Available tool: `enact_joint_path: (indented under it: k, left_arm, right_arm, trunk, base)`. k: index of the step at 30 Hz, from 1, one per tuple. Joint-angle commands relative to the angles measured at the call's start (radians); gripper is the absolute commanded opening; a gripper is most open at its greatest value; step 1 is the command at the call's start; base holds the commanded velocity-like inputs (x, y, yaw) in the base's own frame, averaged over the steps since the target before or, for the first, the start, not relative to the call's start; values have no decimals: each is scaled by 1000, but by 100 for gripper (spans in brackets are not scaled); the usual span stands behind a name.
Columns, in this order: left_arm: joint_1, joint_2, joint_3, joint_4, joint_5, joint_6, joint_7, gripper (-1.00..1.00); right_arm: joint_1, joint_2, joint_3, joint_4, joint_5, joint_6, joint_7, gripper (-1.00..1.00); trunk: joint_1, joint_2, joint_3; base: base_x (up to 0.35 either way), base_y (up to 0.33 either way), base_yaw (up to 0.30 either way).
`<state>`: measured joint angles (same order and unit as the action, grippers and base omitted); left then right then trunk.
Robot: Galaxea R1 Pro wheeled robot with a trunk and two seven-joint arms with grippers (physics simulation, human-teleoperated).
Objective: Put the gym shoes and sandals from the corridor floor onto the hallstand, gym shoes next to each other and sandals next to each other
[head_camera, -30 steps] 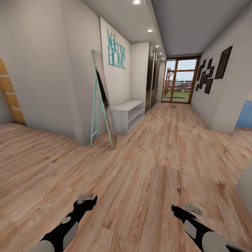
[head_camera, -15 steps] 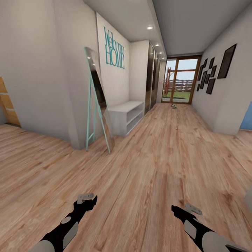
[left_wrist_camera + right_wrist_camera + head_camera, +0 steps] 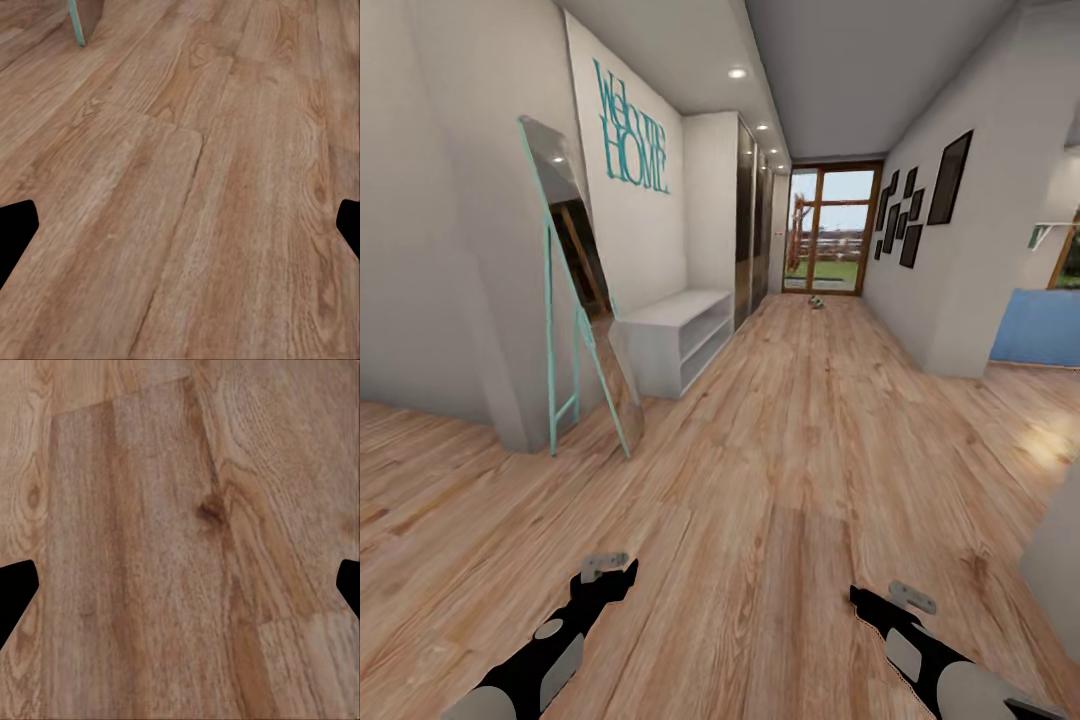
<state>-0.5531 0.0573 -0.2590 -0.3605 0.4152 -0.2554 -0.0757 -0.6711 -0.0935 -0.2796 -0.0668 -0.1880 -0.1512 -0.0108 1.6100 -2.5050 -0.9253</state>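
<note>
Wood-plank corridor floor [image 3: 800, 480], teal-framed mirror [image 3: 575, 300] beside white bench [image 3: 670, 340]; 2 grippers spread, empty.

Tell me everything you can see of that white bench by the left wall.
The white bench is a low, long unit standing on the wood floor, its back against the left wall under the teal "Welcome Home" lettering. It has a flat top and an open front split by one shelf into two tiers; both look empty from here. Its near end sits right behind the leaning teal-framed mirror. No stepped wall shelves show above it. Finish looks like smooth painted board.
</note>
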Motion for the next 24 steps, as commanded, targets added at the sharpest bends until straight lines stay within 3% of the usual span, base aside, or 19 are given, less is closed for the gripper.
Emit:
enact_joint_path:
  k: [1,9,24]
  left_arm:
    - [-1,1,-6,1,11,-4,-3,100]
    - [-1,1,-6,9,10,-4,-3,100]
    - [-1,1,-6,26,8,-4,-3,100]
  right_arm:
    - [-1,0,2,1,-10,-4,0,100]
    - [-1,0,3,1,-10,-4,0,100]
    - [-1,-1,3,-5,-12,-4,3,100]
  trunk:
    - [0,0,-1]
    - [0,0,-1]
    - [0,0,-1]
  base:
    - [345,-90,-299]
    - [346,-88,-281]
    - [347,-82,-16]
